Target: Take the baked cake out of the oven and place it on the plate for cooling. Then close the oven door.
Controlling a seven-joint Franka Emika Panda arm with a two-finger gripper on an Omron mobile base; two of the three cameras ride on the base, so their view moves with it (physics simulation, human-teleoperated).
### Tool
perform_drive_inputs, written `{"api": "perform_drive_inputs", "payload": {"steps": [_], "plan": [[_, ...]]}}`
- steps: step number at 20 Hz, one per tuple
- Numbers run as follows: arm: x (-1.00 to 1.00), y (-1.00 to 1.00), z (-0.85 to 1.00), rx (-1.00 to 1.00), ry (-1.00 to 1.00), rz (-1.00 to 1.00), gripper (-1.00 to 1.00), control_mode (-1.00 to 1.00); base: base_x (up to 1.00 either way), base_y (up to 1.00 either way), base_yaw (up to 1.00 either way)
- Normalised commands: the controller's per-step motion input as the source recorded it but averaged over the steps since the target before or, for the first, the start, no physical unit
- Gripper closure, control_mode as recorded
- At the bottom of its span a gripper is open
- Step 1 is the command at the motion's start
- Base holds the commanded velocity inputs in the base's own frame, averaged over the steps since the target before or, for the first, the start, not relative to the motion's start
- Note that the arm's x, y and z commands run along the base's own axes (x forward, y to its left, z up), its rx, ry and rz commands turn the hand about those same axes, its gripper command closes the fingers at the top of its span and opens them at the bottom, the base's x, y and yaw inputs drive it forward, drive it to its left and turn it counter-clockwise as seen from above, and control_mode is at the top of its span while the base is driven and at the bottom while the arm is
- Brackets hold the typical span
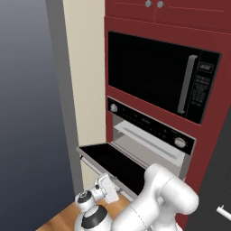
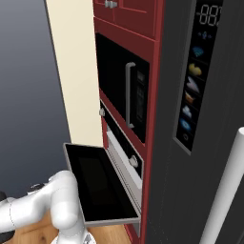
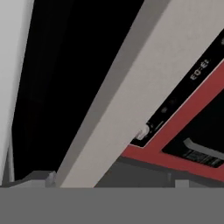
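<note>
The oven (image 1: 149,135) sits directly below the microwave (image 1: 158,74). The oven door (image 1: 115,160) lies folded down flat before it, above the hand (image 1: 106,189).

The oven (image 3: 183,92) control strip carries pale characters, seemingly "EO:EL" as seen rolled in the hand view. The tall dark panel (image 2: 207,71) bears pale digits, cut off, perhaps "88". Microwave (image 1: 203,85) keypad markings are illegible.

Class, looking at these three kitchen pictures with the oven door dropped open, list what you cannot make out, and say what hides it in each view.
- Inside of the wide built-in oven: left base view shows just a shallow slice of its light grey cavity; whether a cake sits inside cannot be told.
- Black glass oven door: left base view, its near corner is covered by the white arm.
- Gripper: left base view, fingers too small to judge.
</note>
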Motion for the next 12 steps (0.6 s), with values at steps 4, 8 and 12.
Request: {"api": "perform_drive_inputs", "payload": {"steps": [4,8,12], "plan": [[0.59,0.16,-0.42,-0.43,-0.21,-0.34,-1.0,-1.0,0.0,0.0,0.0],[0.04,0.74,-0.36,-0.24,-0.15,-0.14,-1.0,-1.0,0.0,0.0,0.0],[0.0,0.94,-0.4,-0.14,-0.13,-0.03,-1.0,-1.0,0.0,0.0,0.0]]}}
